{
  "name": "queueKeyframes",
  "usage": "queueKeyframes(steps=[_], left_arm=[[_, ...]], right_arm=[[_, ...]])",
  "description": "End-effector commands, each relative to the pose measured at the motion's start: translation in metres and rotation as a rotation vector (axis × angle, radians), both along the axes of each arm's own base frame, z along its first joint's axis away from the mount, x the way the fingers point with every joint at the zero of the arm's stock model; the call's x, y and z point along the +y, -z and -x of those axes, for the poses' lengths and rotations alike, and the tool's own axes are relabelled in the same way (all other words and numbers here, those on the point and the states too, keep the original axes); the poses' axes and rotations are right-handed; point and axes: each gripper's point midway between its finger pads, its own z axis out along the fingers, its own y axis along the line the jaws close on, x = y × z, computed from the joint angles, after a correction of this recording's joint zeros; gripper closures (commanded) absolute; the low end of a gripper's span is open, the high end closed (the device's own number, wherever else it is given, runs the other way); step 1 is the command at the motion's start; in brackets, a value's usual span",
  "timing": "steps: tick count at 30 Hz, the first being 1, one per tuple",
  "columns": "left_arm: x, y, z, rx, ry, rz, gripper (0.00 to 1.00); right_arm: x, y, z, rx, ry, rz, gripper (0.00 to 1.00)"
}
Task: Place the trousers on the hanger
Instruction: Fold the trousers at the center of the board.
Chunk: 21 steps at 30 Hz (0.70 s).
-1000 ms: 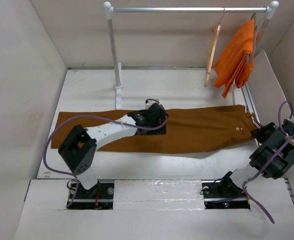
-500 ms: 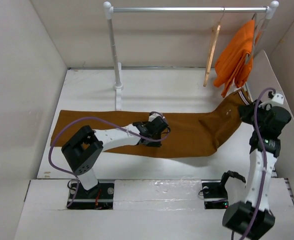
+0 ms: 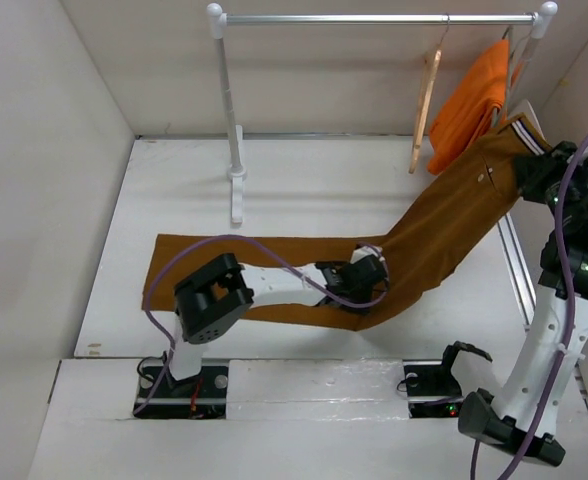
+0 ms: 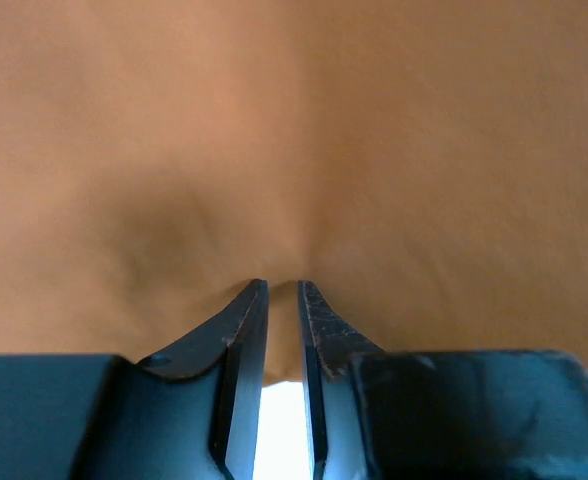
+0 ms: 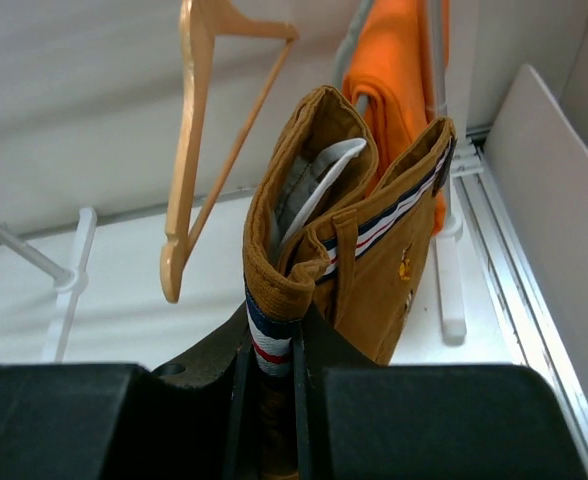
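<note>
With the right gripper [image 5: 271,370] clamped on the trousers [image 3: 444,225] waistband and the left gripper [image 4: 282,300] part open over a leg, taut cloth could slip free short of the hanger [image 3: 426,100].

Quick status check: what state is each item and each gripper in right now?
trousers: waistband end lifted toward the clothes rail, legs lying on the table.
hanger: hanging on the clothes rail, bare.
orange garment: hanging on the clothes rail beside the hanger.
clothes rail: upright.
left gripper: part open over the trousers, mid-leg.
right gripper: shut on the trousers' waistband.
</note>
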Motion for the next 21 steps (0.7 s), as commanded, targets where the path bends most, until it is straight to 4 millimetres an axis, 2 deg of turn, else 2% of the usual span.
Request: queueKeyframes(steps=[1,3,4,5,7,8,9,10,11,12,13,14,15,16,17,18,19,20,21], left_arm=[[-0.05,-0.021,-0.001,0.009,0.019,0.084,0.85],[-0.065,-0.021,-0.007,0.013,0.012,0.083,0.85],[-0.08,-0.026,-0.014,0.005,0.005,0.092,0.85],[-0.082,-0.027,-0.018,-0.001,-0.006,0.077,0.88],[-0.063,-0.039,-0.025,-0.03,-0.049,0.043,0.88],[-0.05,-0.046,-0.032,-0.055,-0.079,0.04,0.89],[-0.005,-0.069,-0.043,-0.085,-0.153,0.082,0.89],[-0.004,-0.07,-0.045,-0.094,-0.16,0.078,0.88],[0.013,-0.083,-0.053,-0.117,-0.202,0.11,0.88],[0.038,-0.119,-0.058,-0.158,-0.25,0.181,0.88],[0.083,-0.105,-0.076,-0.165,-0.35,0.13,0.88],[0.109,-0.113,-0.084,-0.177,-0.402,0.136,0.87],[0.136,-0.143,-0.091,-0.217,-0.461,0.205,0.86],[0.163,-0.14,-0.096,-0.216,-0.507,0.198,0.86],[0.205,-0.149,-0.119,-0.247,-0.613,0.198,0.85],[0.23,-0.175,-0.123,-0.297,-0.666,0.253,0.85],[0.248,-0.184,-0.127,-0.305,-0.694,0.278,0.85],[0.288,-0.195,-0.142,-0.345,-0.789,0.284,0.84],[0.306,-0.211,-0.143,-0.379,-0.825,0.323,0.83]], right_arm=[[-0.002,-0.055,-0.002,-0.155,-0.002,0.089,1.0],[0.001,-0.059,-0.002,-0.169,-0.022,0.098,1.0],[0.006,-0.055,-0.004,-0.166,-0.043,0.099,1.0],[0.018,-0.055,-0.005,-0.171,-0.089,0.097,1.0],[0.037,-0.045,-0.01,-0.163,-0.162,0.09,1.0],[0.063,-0.044,-0.011,-0.167,-0.255,0.083,1.0],[0.085,-0.036,-0.017,-0.151,-0.299,0.057,1.0],[0.086,-0.039,-0.018,-0.161,-0.299,0.059,1.0],[0.112,-0.04,-0.017,-0.17,-0.344,0.042,1.0],[0.127,-0.042,-0.017,-0.177,-0.367,0.022,1.0],[0.142,-0.041,-0.025,-0.168,-0.39,0.014,1.0],[0.166,-0.05,-0.02,-0.181,-0.415,-0.004,1.0],[0.178,-0.051,-0.023,-0.179,-0.421,-0.007,1.0],[0.197,-0.046,-0.035,-0.162,-0.438,-0.005,1.0],[0.208,-0.051,-0.038,-0.166,-0.443,-0.011,1.0],[0.228,-0.051,-0.038,-0.163,-0.466,-0.019,1.0],[0.24,-0.054,-0.044,-0.177,-0.479,-0.027,1.0],[0.256,-0.04,-0.06,-0.141,-0.476,-0.018,1.0],[0.274,-0.043,-0.058,-0.147,-0.498,-0.026,1.0]])
